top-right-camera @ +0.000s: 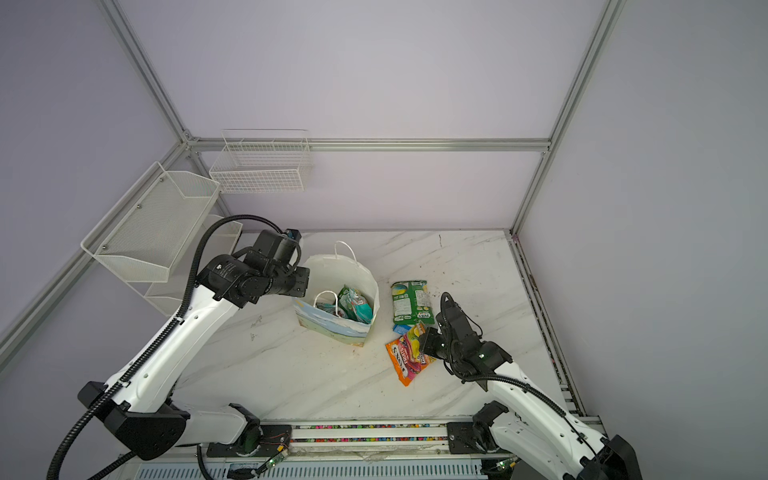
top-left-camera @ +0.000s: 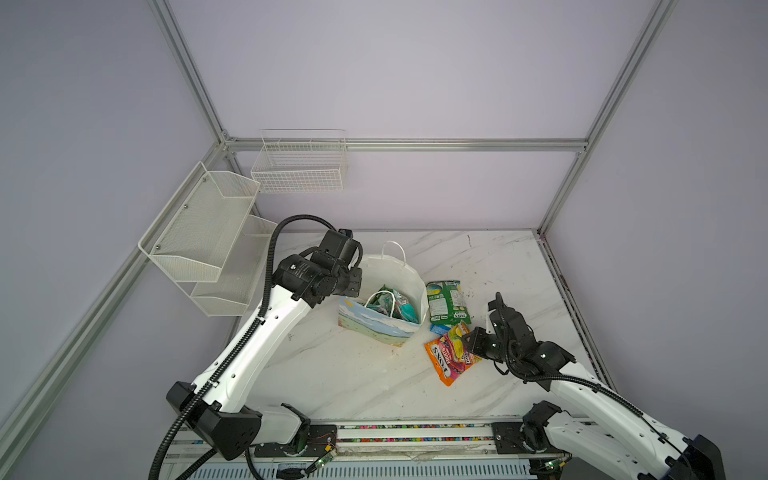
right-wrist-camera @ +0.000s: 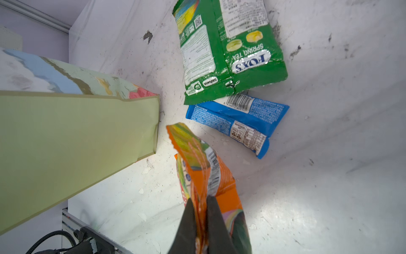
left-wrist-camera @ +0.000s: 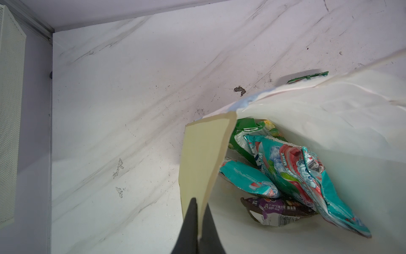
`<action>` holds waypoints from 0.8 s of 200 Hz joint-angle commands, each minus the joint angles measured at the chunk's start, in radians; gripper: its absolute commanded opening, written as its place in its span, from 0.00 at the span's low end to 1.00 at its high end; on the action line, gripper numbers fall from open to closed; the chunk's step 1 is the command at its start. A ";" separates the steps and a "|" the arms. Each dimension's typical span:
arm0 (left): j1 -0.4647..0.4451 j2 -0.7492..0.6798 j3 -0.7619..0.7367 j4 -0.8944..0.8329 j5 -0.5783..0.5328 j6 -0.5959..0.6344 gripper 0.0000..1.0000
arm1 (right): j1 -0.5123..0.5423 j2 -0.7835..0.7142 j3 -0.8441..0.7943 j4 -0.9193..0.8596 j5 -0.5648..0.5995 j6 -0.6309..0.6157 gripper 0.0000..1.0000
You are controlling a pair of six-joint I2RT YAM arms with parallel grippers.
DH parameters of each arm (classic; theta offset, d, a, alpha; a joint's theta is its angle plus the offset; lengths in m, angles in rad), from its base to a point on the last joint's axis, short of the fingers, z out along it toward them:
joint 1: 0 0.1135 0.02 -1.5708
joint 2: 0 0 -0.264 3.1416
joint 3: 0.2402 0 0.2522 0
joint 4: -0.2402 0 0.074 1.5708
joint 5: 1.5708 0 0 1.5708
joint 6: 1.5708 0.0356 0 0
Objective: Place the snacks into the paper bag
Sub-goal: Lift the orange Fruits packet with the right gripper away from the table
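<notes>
Right hand (right-wrist-camera: 201, 201) pinches the orange packet (right-wrist-camera: 193, 149) by its edge. Left hand (left-wrist-camera: 200, 209) is clamped on the rim of the paper bag (left-wrist-camera: 202, 154), with teal packets (left-wrist-camera: 285, 167) lying inside.

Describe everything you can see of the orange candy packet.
The orange packet is a glossy, crinkled pouch printed FOX'S, with pink and yellow fruit artwork and a barcode. The right pincer is shut on its crimped end. It sits over the marble table, beside the blue packet and right of the paper bag; whether it touches the table is unclear.
</notes>
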 commanded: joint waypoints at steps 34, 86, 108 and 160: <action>0.000 -0.042 0.037 0.016 0.001 -0.008 0.00 | 0.001 -0.039 0.082 -0.039 0.032 -0.079 0.00; -0.004 -0.044 0.052 0.006 0.005 -0.009 0.00 | 0.001 -0.040 0.179 -0.085 0.097 -0.145 0.00; -0.006 -0.042 0.059 0.003 0.006 -0.010 0.00 | 0.001 -0.036 0.222 -0.093 0.123 -0.170 0.00; -0.011 -0.038 0.080 -0.009 0.001 -0.011 0.00 | 0.001 -0.010 0.329 -0.126 0.179 -0.236 0.00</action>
